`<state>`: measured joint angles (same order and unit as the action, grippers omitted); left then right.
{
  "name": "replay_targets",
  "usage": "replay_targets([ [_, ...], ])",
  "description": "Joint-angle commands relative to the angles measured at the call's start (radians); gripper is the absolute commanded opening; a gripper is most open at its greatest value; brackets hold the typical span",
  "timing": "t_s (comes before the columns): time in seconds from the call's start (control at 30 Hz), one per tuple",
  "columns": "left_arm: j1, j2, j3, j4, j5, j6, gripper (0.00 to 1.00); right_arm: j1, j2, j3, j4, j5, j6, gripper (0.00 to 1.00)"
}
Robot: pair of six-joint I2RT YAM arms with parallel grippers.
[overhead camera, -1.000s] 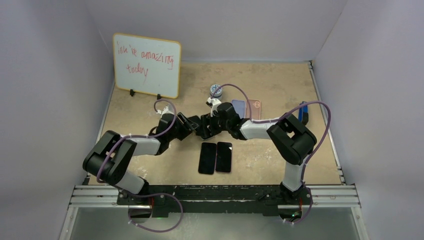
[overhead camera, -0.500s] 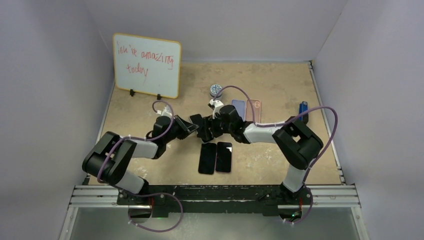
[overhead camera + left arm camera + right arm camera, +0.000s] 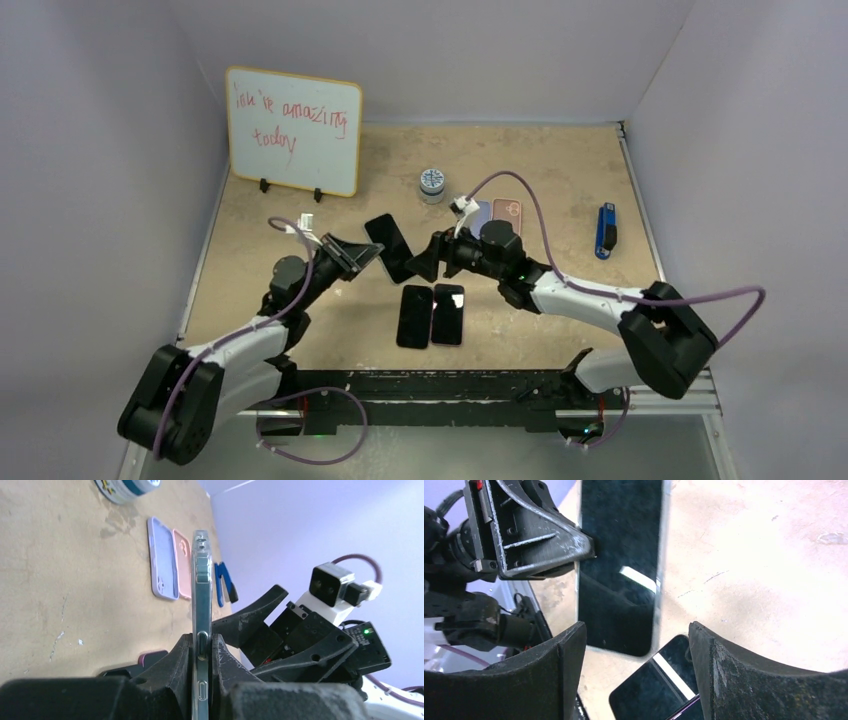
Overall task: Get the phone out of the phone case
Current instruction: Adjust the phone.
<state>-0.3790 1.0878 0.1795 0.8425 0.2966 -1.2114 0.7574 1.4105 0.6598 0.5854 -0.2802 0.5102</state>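
- My left gripper [image 3: 372, 256] is clamped across the faces of the phone [image 3: 388, 247] near one long edge, holding it off the table [image 3: 560, 170].
- My right gripper [image 3: 428, 260] stands wide, facing the screen.
- Two dark phones [image 3: 431, 315] lie flat just below; there is bare table beyond.

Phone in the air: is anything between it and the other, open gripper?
Nothing visible. The right gripper is open and faces the phone with only air between them. The left gripper clamps the phone at one edge, off to the side of that path.
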Motion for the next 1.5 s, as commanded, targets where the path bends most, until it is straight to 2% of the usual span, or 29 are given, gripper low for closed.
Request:
replay_targets([
  [0.0,0.017,-0.141,-0.041,0.091,-0.015,-0.026,0.0,-0.012,-0.106,-0.081,0.078,-0.017,0.1,0.76],
  [0.17,0.017,-0.247,-0.058,0.087,0.033,-0.059,0.0,-0.01,-0.178,-0.116,0.116,-0.033,0.161,0.77],
  [0.33,0.017,-0.284,-0.083,0.18,0.081,-0.134,0.0,-0.005,-0.185,-0.135,0.198,-0.095,0.24,0.76],
  [0.67,0.015,-0.263,-0.104,0.353,0.147,-0.231,0.0,0.048,-0.139,-0.12,0.328,-0.169,0.316,0.65],
  [0.8,0.015,-0.264,-0.107,0.387,0.163,-0.24,0.0,0.056,-0.124,-0.119,0.374,-0.201,0.333,0.5],
  [0.97,0.015,-0.268,-0.098,0.37,0.198,-0.214,0.0,0.057,-0.148,-0.128,0.394,-0.231,0.336,0.16],
  [1.07,0.015,-0.263,-0.097,0.357,0.234,-0.198,0.1,0.056,-0.17,-0.127,0.381,-0.254,0.328,0.0],
  [1.27,0.015,-0.256,-0.067,0.318,0.32,-0.139,0.4,0.057,-0.173,-0.101,0.345,-0.336,0.315,0.0],
  [1.37,0.015,-0.264,-0.048,0.283,0.349,-0.104,0.46,0.057,-0.165,-0.096,0.361,-0.371,0.325,0.0],
  [1.47,0.015,-0.279,-0.034,0.243,0.36,-0.077,0.46,0.057,-0.165,-0.09,0.356,-0.375,0.325,0.0],
])
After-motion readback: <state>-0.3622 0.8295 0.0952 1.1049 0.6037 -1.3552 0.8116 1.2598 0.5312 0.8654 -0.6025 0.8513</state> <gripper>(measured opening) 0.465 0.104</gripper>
